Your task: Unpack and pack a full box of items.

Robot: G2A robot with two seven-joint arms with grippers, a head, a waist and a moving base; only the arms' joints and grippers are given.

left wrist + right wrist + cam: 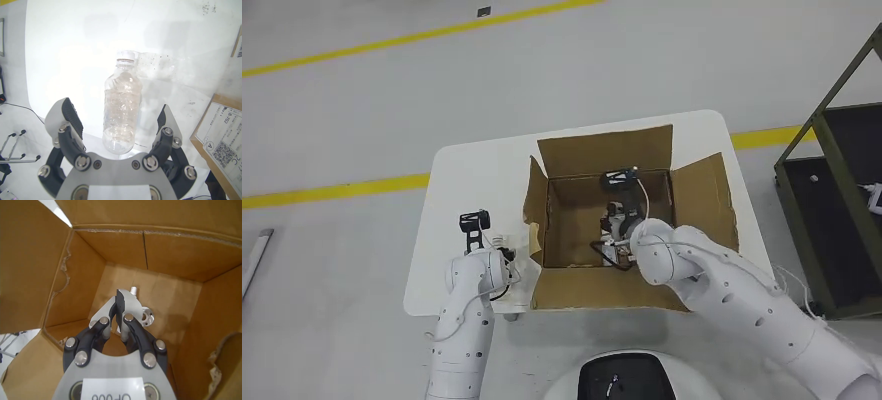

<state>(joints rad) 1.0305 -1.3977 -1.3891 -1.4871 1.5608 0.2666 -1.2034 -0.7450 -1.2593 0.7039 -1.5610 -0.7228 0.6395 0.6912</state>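
Box (607,150) on white table (467,190) — right gripper (118,300) closed inside; left gripper (116,105) spread over bottle (122,89); grey floor (362,100).

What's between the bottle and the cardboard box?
White table with a few dark scuffs. A crumpled clear plastic sheet also sits between the bottle and the box. You can see that in the left wrist view.

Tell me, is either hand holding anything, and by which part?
Right hand seems shut and empty above a flanged metal part; left hand, open around the bottle, holds nothing.
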